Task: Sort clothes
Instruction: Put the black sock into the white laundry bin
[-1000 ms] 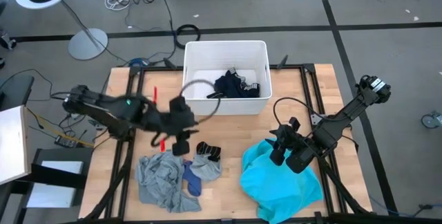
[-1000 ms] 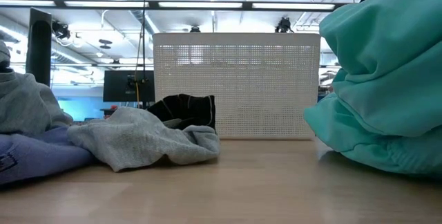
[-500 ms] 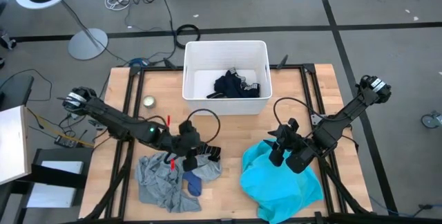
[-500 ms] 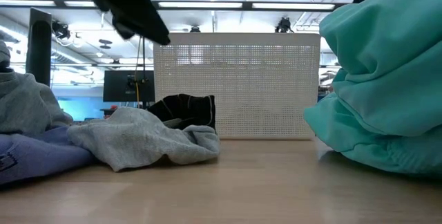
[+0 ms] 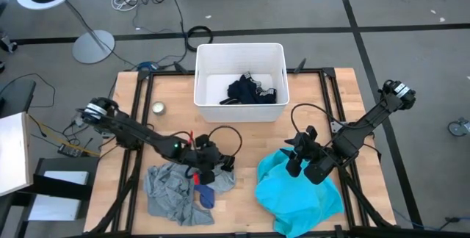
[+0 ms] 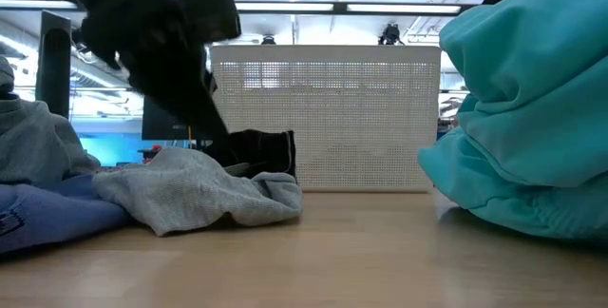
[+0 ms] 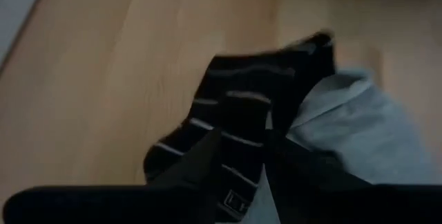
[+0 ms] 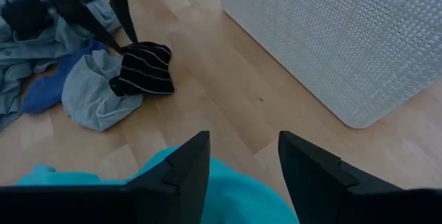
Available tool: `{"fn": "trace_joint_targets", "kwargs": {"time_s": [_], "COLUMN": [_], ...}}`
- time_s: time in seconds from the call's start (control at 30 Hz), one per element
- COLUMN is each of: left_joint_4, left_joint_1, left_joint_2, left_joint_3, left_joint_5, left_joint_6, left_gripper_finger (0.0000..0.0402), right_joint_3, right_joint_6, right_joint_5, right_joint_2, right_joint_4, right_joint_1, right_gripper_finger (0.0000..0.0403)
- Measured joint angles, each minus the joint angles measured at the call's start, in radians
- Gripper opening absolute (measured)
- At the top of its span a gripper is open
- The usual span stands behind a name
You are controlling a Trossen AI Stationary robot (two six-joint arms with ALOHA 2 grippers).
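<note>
The left gripper (image 5: pixel 211 160) hangs open just over the black striped sock (image 8: pixel 146 68), and the right gripper (image 5: pixel 299 159) waits open above the turquoise garment (image 5: pixel 297 194).

Right gripper (image 8: pixel 238 156) hangs with fingers apart above the turquoise garment (image 8: pixel 138 186). Beyond: striped black sock (image 8: pixel 146 69) touching a grey sock (image 8: pixel 93 99), blue sock (image 8: pixel 48 89), white bin (image 8: pixel 345 37).

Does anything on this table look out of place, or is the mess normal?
Mostly a normal sorting mess: loose clothes lie on the table and one dark garment is in the white bin. The odd item is a small round metal thing lying alone near the left arm; it isn't clothing.
</note>
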Motion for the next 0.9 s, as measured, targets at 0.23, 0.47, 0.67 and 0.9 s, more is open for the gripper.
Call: {"fn": "trace_joint_targets", "kwargs": {"time_s": [0.23, 0.47, 0.67, 0.9], "left_joint_4": [-0.006, -0.063, -0.278, -0.521], "left_joint_1": [0.041, 0.077, 0.082, 0.112], "left_joint_2": [0.081, 0.065, -0.002, -0.032], "left_joint_3": [0.0, 0.032, 0.193, 0.477], "left_joint_5": [0.012, 0.01, -0.047, -0.098], "left_joint_6": [-0.025, -0.028, 0.053, 0.185], "left_gripper_finger": [0.0074, 0.0003, 0.0001, 0.0001], "right_joint_3": [0.0, 0.0, 0.0, -0.05], "right_joint_6": [0.0, 0.0, 0.0, -0.062], "right_joint_5": [0.0, 0.0, 0.0, 0.005], "right_joint_2": [0.0, 0.0, 0.0, 0.0], "right_joint_4": [0.002, 0.006, 0.007, 0.07], "right_joint_1": [0.0, 0.0, 0.0, 0.0], "right_gripper_finger": [0.0173, 0.0173, 0.0173, 0.0173]}}
